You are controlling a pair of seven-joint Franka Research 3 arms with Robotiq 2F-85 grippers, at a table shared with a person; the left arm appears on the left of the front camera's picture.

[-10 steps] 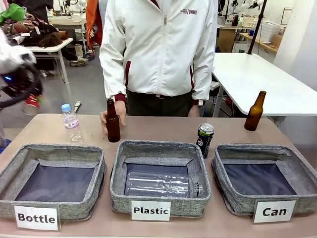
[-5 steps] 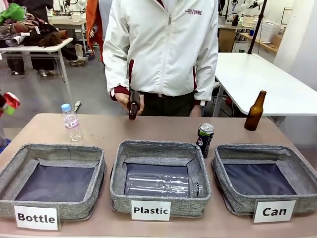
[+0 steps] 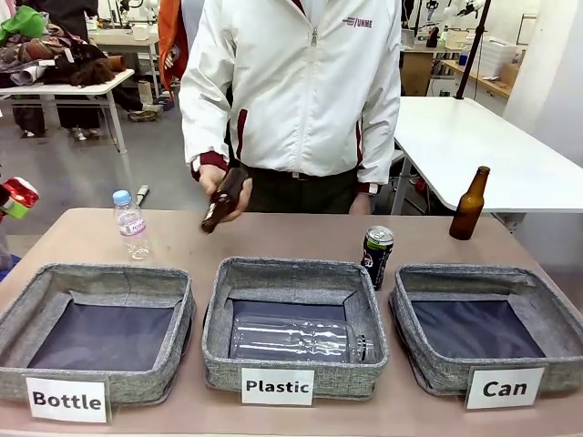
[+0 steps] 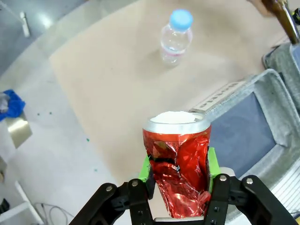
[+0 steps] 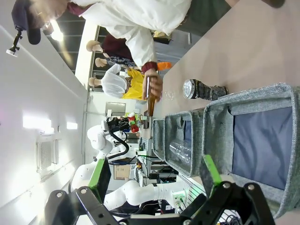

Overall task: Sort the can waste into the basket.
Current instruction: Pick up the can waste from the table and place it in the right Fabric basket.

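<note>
Left claw (image 4: 179, 169) pinches crushed red can (image 4: 177, 154), right claw (image 5: 155, 172) spread; dented can may slip before reaching lower-right basket (image 3: 435, 371).

Three white cards with bold black print stand on the near walls of the three grey trays on the counter (image 3: 301, 238). At seven o'clock in the front view, the "Bottle" card (image 3: 67, 399) fronts the left tray (image 3: 100, 273). At six o'clock, the "Plastic" card (image 3: 277, 386) fronts the middle tray (image 3: 291, 266). At five o'clock, the "Can" card (image 3: 504, 388) fronts the basket (image 3: 483, 271). Toward one o'clock, a small dark logo (image 3: 357, 21) on the person's white jacket (image 3: 301, 100) reads roughly "UNME", its first letter unclear. The black can (image 3: 376, 257), at two o'clock from the middle tray, bears green and blue markings too small to read. The red can (image 4: 178, 178) has crumpled print and the water bottle (image 3: 131, 228) a pink label; neither is legible.
</note>
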